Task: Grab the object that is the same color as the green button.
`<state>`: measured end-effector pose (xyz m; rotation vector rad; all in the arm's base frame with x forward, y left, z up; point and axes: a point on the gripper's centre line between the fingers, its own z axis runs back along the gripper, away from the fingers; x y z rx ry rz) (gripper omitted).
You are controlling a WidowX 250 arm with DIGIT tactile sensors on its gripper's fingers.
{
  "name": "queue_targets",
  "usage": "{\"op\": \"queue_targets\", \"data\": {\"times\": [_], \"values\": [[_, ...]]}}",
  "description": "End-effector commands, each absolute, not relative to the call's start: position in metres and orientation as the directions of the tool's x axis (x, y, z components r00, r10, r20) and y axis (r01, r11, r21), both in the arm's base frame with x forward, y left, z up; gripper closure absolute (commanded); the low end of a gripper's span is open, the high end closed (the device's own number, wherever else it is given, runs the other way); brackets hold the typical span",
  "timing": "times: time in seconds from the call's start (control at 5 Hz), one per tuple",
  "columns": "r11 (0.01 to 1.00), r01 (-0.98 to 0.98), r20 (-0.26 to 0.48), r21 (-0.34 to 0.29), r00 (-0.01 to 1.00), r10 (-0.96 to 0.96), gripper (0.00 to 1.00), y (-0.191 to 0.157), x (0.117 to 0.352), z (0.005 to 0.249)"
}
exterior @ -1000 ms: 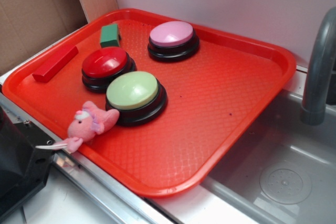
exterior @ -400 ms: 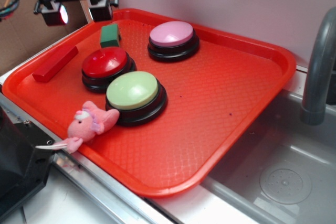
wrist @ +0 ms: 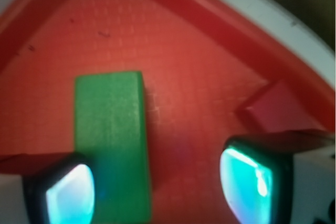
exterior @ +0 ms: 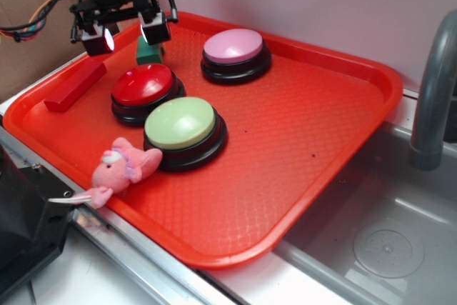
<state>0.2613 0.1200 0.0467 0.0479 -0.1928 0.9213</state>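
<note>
Wrist view is showing the gripper (wrist: 157, 187) hanging with jaws spread apart over the green block (wrist: 111, 140), which is lying on the red tray (wrist: 199, 93), seemingly near its far-left corner.

A red tray (exterior: 307, 126) carried everything. The green button (exterior: 180, 123) sat near its front edge; the red button (exterior: 143, 84) touched it behind-left, the pink button (exterior: 233, 46) stood behind-right, the plush toy (exterior: 121, 166) touched it front-left, the green block (exterior: 148, 49) and red bar (exterior: 74, 86) farther back-left.
</note>
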Motion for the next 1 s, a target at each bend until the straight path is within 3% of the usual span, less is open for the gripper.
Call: {"op": "queue_targets", "data": {"times": [0.0, 0.4, 0.6, 0.8], "values": [[0.625, -0.778, 0.197, -0.064, 0.604, 0.772, 0.00, 0.134, 0.269, 0.037], [0.631, -0.774, 0.194, -0.055, 0.611, 0.767, 0.00, 0.131, 0.271, 0.032], [0.637, -0.769, 0.219, -0.050, 0.614, 0.759, 0.75, 0.130, 0.270, 0.032], [0.687, -0.725, 0.246, -0.048, 0.658, 0.711, 0.95, 0.125, 0.268, 0.046]]}}
